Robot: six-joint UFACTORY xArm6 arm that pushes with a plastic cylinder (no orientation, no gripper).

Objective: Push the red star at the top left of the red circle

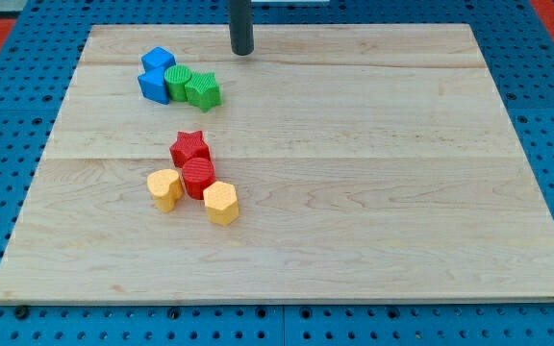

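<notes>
Eight small coloured blocks sit on the pale wooden board (354, 192), in two clusters toward the view's left. My tip (242, 52), the lower end of a straight dark rod, stands near the board's top edge, well apart from every block. No claw here: a bare rod, nothing to open or close, nothing held.

Lower cluster: red star block (189, 147) touching the red circle block (198, 178), lying just above it and a shade to the view's left. Yellow heart-like block (164, 188) just left of the red circle. Yellow hexagon block (221, 202) at its lower right, touching.

Upper cluster, left of my tip and a little lower: two blue blocks, one a cube (158, 60), the other (153, 86) of unclear shape. Beside them a green rounded block (177, 82) and a green star block (203, 90), packed close.
</notes>
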